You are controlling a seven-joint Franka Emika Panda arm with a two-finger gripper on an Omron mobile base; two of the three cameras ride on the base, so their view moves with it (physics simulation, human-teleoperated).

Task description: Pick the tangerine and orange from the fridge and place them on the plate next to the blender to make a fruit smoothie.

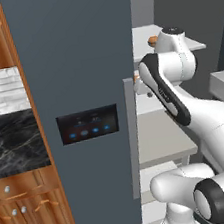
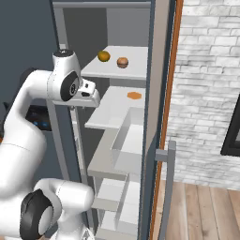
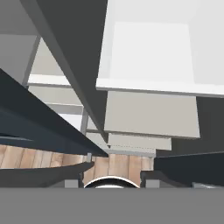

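The fridge [image 2: 105, 23] stands open, its dark door [image 1: 77, 63] with the black lit panel [image 1: 88, 124] to my left. Two round fruits lie on its top shelf: a yellow-orange one [image 2: 103, 56] and a duller orange one [image 2: 122, 62]; one of these fruits [image 1: 152, 40] also shows past the arm. A flat orange disc [image 2: 134, 95] lies on the shelf below. Which is the tangerine and which the orange I cannot tell. My gripper [image 2: 92, 100] hangs at the left front edge of that second shelf, pointing down. Its fingertips [image 3: 73, 183] stand apart, open and empty. The plate and blender are out of view.
The fridge's other door [image 2: 159, 93] stands edge-on to the right with a grey handle [image 2: 169, 159]. Lower shelves and drawers [image 2: 124, 145] sit under the gripper. A long handle [image 1: 132, 136] runs down the left door. Wooden cabinets [image 1: 27, 212] are at far left, a brick wall [image 2: 206, 70] at right.
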